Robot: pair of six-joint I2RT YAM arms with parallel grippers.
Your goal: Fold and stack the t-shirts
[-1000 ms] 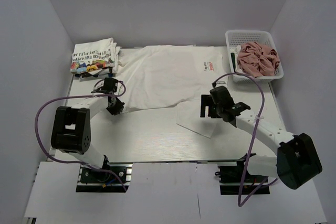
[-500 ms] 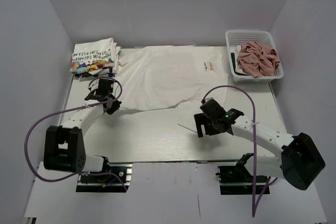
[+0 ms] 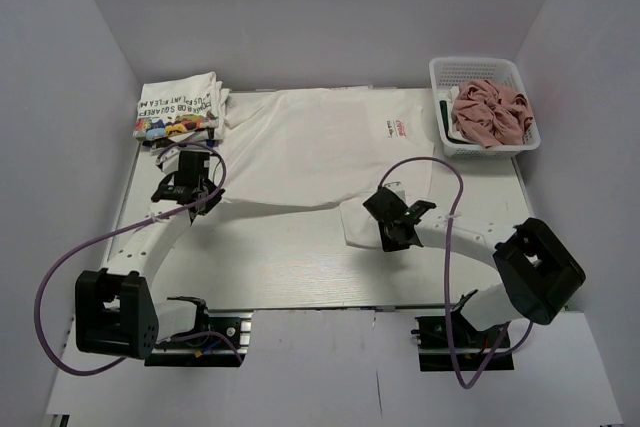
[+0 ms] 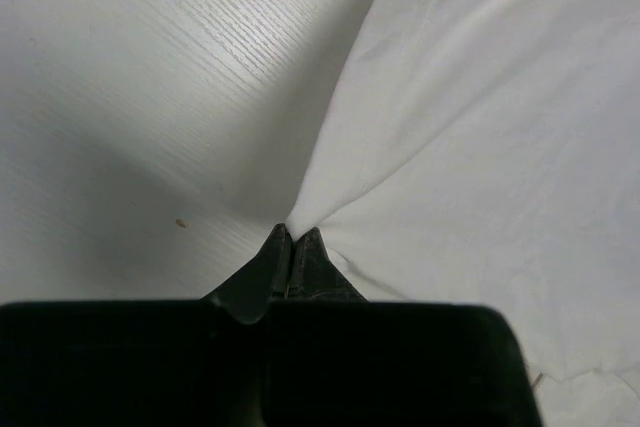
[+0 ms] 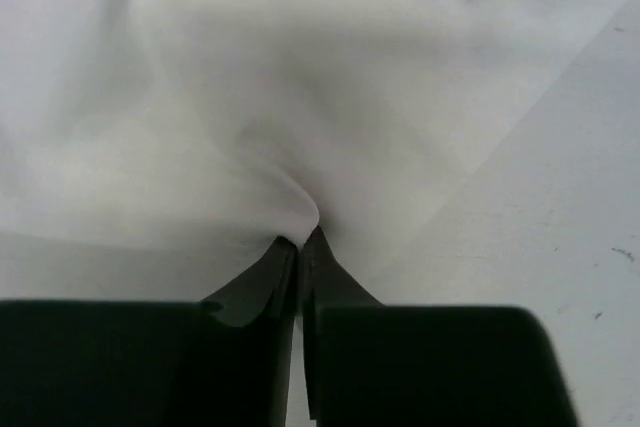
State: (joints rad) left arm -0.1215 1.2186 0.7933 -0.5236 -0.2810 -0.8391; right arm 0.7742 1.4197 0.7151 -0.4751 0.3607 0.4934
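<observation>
one white tee pinched at its near edge, mid-fold

nearest the arm bases, the pale wooden table (image 3: 280, 267) lies bare. just past it, the left gripper (image 4: 293, 245) has its fingers pressed together on a small peak of the white t-shirt (image 3: 310, 147), drawing the shirt's near left edge into a point. the right gripper (image 5: 301, 242) is likewise clamped on a bunched fold at the near right corner, where the hem looks doubled over on itself.

beyond both grippers, the shirt lies spread mostly flat across the middle of the table, with a small red logo (image 3: 398, 126) towards its right side.

at the far left sits a stack of folded tees (image 3: 178, 109), just beside the spread shirt. at the far right, a white mesh basket (image 3: 520, 72) holds a crumpled dusty pink tee (image 3: 490, 112) with a sliver of dark green cloth (image 3: 443, 107) at its left.

the task looks partly done: some tees are folded and stacked, this one seems barely into its first fold, and the basket's contents (how many garments cannot be told) remain unfolded.
</observation>
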